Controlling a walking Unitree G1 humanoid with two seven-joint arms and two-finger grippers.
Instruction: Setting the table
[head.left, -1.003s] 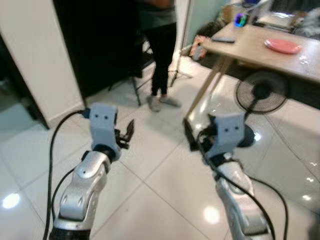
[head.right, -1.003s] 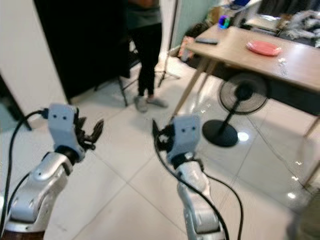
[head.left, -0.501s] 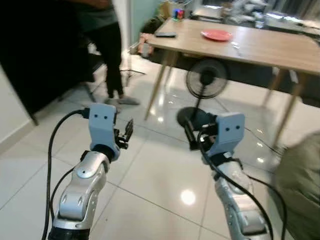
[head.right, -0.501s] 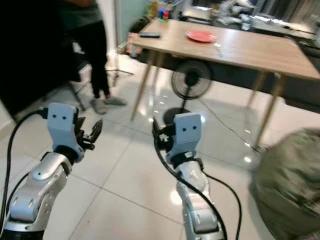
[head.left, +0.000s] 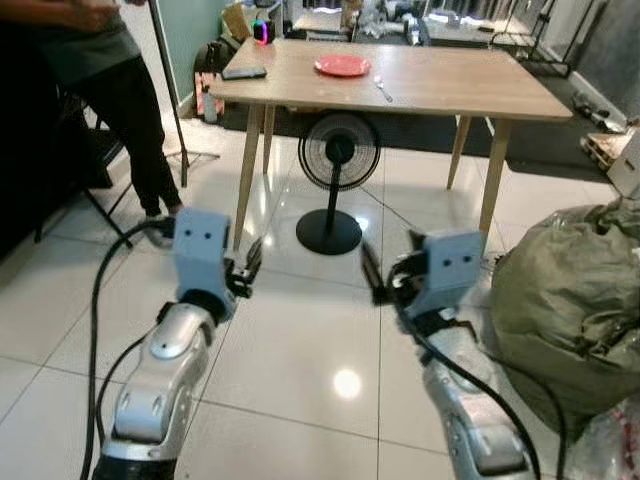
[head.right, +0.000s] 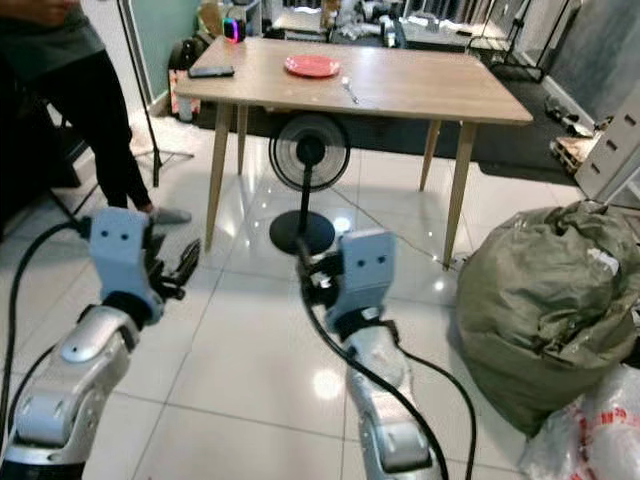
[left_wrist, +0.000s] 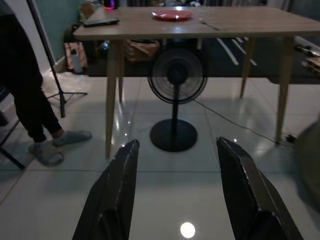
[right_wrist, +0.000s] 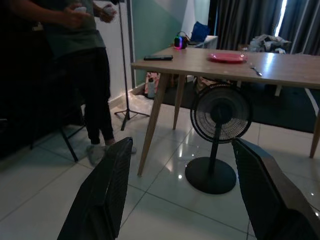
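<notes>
A robot stands on a glossy white tiled floor (head.left: 300, 350), facing a light wooden rectangular tabletop (head.left: 440, 85) on slanted legs, still well apart from it. Both silver arms are raised in front of the body and carry nothing, which suits an approach rather than a reach. The left gripper (left_wrist: 177, 187) has its two long black fingers spread apart, with the floor visible between them. The right gripper (right_wrist: 185, 190) is likewise held with its fingers wide apart.

On the tabletop lies a round pink plate (head.left: 342, 66), towards the far left part, placed as if one setting is begun. Just beside it, to the right, is a thin silver utensil (head.left: 383, 89), probably a fork or spoon; it is too small to tell which. A flat dark object (head.left: 244, 73) sits at the left edge, and a small glowing gadget (head.left: 262, 30) at the far corner.

Under the table stands a black pedestal fan (head.left: 338, 150). A person in dark trousers (head.left: 130, 110) stands at the left, cut off at the chest. A bulging olive-green sack (head.left: 565, 300) lies on the floor at the right, partly cut by the frame edge. The clutter beyond the table is blurred.
</notes>
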